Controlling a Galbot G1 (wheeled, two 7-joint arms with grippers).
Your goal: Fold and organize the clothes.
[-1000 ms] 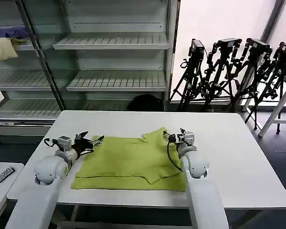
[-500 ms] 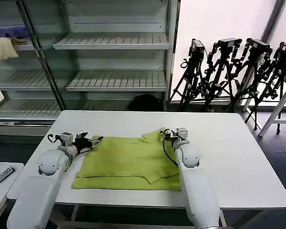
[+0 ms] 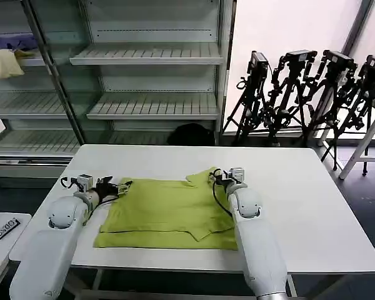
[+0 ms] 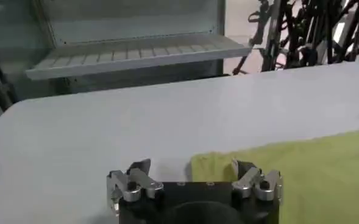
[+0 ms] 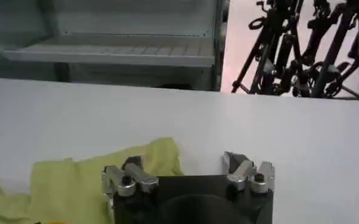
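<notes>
Head view: the lime T-shirt lies partly folded on the white table. Over the last second both arms have lowered toward its far corners. The left gripper, jaws spread, now straddles the left corner; the right gripper, also spread, sits at the bunched right sleeve. Neither has pinched cloth yet, so the next fold probably awaits two grasps.

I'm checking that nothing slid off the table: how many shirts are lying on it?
1. A yellow-green shirt lies on the near half of the white table, between the left gripper and right gripper, both open at its far corners.
</notes>
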